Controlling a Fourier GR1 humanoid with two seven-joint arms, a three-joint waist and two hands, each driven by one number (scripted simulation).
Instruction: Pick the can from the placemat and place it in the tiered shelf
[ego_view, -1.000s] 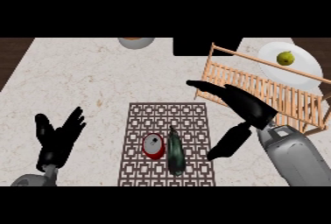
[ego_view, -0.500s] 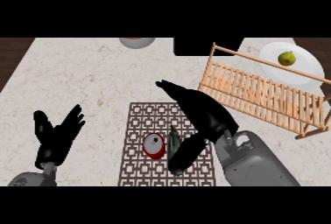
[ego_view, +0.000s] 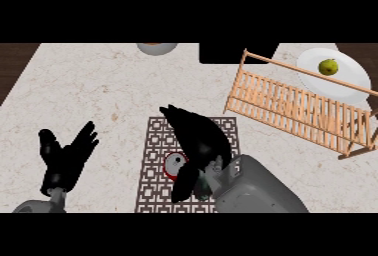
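A can (ego_view: 176, 165) with a red and white end stands upright on the patterned placemat (ego_view: 157, 145) in the middle of the counter. My right hand (ego_view: 198, 137) hangs over the can with straight fingers pointing away from me and the thumb (ego_view: 184, 185) down beside it, hiding most of the can's body. The wooden tiered shelf (ego_view: 295, 107) stands at the right, apart from the hand. My left hand (ego_view: 66, 160) rests open at the lower left, fingers up.
A white plate (ego_view: 347, 82) with a green apple (ego_view: 328, 66) sits behind the shelf at the far right. A grey bowl (ego_view: 156, 48) stands at the counter's back edge, next to a black block (ego_view: 236, 52).
My right hand has swung left from beside the shelf to a spot over the can on the placemat. The left hand has barely moved.
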